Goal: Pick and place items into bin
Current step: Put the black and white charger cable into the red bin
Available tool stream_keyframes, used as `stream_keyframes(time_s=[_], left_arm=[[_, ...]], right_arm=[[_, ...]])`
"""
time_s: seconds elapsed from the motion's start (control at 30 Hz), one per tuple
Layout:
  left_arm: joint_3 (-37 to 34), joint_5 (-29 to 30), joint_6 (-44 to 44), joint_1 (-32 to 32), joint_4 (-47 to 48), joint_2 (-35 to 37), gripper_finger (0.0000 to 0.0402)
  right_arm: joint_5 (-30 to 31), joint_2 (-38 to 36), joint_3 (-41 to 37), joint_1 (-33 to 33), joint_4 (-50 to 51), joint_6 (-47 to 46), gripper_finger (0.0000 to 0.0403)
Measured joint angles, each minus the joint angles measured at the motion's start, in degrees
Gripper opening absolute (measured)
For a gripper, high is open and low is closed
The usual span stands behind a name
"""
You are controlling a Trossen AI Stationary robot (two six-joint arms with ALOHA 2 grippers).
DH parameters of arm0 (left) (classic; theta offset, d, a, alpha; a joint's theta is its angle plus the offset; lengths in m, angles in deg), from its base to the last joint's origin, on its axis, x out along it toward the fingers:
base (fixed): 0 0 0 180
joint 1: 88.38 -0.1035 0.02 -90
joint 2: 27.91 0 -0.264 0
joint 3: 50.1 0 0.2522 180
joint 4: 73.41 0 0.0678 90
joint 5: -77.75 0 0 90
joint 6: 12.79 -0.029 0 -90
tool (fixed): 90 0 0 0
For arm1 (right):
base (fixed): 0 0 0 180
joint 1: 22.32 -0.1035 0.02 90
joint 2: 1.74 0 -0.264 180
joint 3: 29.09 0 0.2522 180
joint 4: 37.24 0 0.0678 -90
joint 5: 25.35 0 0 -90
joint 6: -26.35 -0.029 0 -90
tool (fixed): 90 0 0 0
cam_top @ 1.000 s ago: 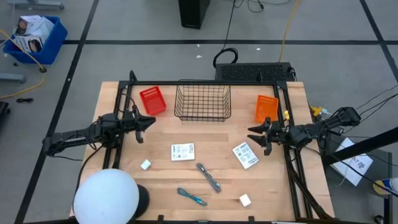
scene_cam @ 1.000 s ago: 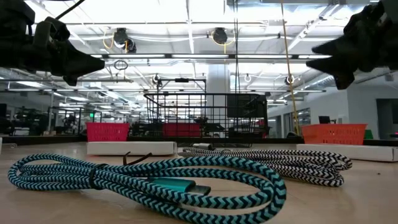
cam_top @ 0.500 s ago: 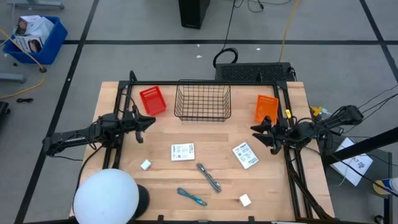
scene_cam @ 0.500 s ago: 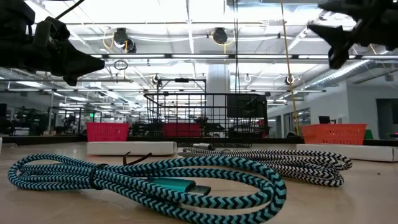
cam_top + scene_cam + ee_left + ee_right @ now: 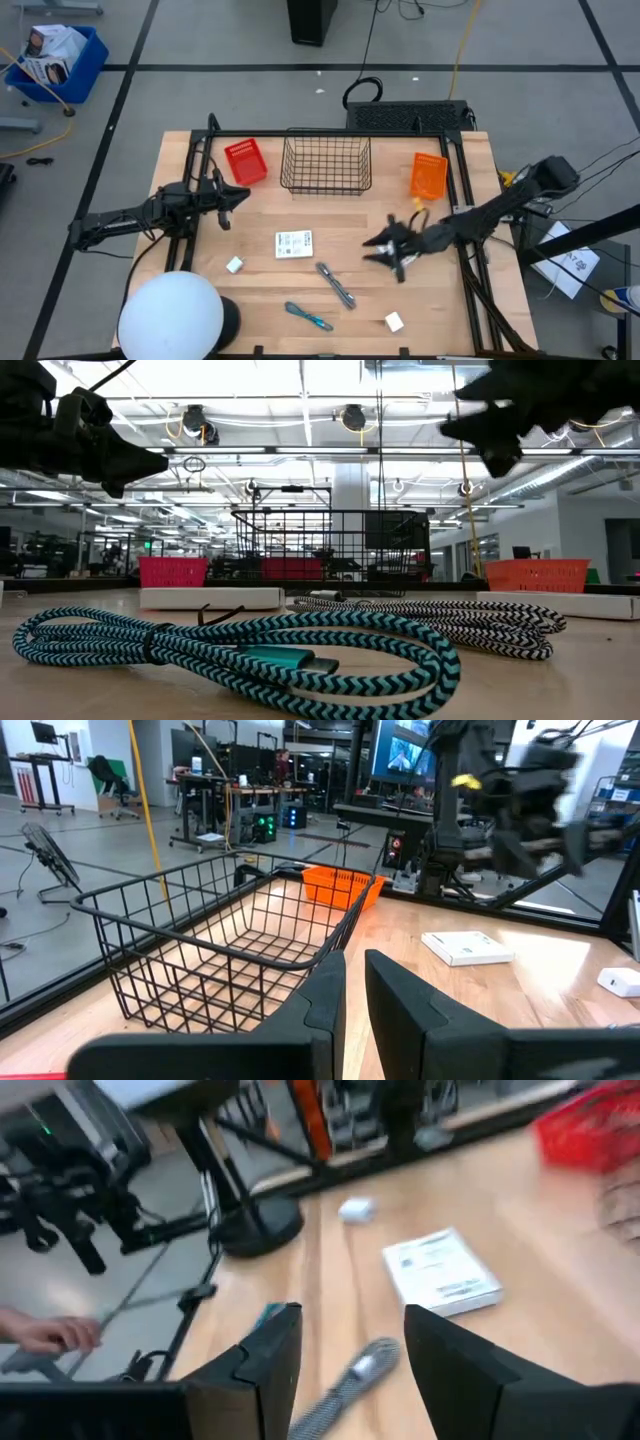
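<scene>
From above, we see the wooden bench [image 5: 300,290] with the wire bin [image 5: 326,165] at its far edge, a red basket [image 5: 245,162] to one side of it and an orange basket [image 5: 428,175] to the other. Loose items lie in the open middle: two white packets [image 5: 294,244], one grey cable, one teal-blue cable [image 5: 308,317] and two white cubes [image 5: 234,265] [image 5: 394,321], all well apart. We see the right gripper [image 5: 385,247] reaching over mid-bench, empty, its fingers parted. Near the bench's left edge waits the left gripper [image 5: 237,197], fingers nearly together and holding nothing. One white dome [image 5: 172,315] covers the near left corner.

At bench height, we find a coiled teal braided cable [image 5: 250,650] filling the foreground, with the bin behind it and both arms dark overhead.

Past the left wrist, we see the bin just ahead, the orange basket beyond it, and one packet lying clear on the wood.

Past the right wrist, we see the parted fingers [image 5: 455,1370] over the grey cable, with one packet and one cube beyond; a person's hand [image 5: 45,1335] shows off the bench.
</scene>
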Motion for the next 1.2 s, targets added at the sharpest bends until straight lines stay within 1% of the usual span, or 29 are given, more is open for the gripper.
stream_keyframes(time_s=[0.07, 0.17, 0.23, 0.4, 0.5, 0.7, 0.77, 0.93, 1.2], left_arm=[[0.02, 0.00, 0.00, 0.00, 0.12, 0.00, 0.0047], [0.01, 0.00, 0.01, 0.00, 0.00, 0.00, 0.0047], [0.01, 0.00, 0.00, 0.00, 0.06, -0.02, 0.0047], [0.01, 0.01, 0.00, 0.01, -0.01, 0.00, 0.0047], [0.02, 0.00, 0.00, 0.02, 0.02, -0.02, 0.0047], [0.02, 0.00, 0.00, 0.01, 0.02, -0.01, 0.0047], [0.02, 0.00, 0.00, 0.00, 0.02, -0.02, 0.0047], [0.02, 0.00, 0.00, 0.00, 0.02, -0.01, 0.0047], [0.02, 0.00, 0.00, 0.01, 0.04, -0.02, 0.0047]], right_arm=[[-0.09, 5.82, 4.68, -0.70, 5.08, -2.24, 0.0169], [-2.94, 13.28, 11.26, -2.04, 11.09, -5.74, 0.0169], [-4.15, 16.87, 15.17, -3.28, 13.12, -6.84, 0.0169], [-4.23, 25.17, 23.77, -5.57, 20.89, -8.24, 0.0169], [-3.07, 29.19, 29.75, -6.81, 25.63, -8.82, 0.0169], [1.74, 37.68, 39.82, -8.96, 36.99, -9.62, 0.0169], [3.48, 39.11, 41.59, -9.05, 39.92, -11.25, 0.0169], [3.39, 42.20, 42.06, -8.95, 41.16, -14.93, 0.0169], [3.85, 43.15, 41.44, -8.40, 42.31, -15.92, 0.0169]])
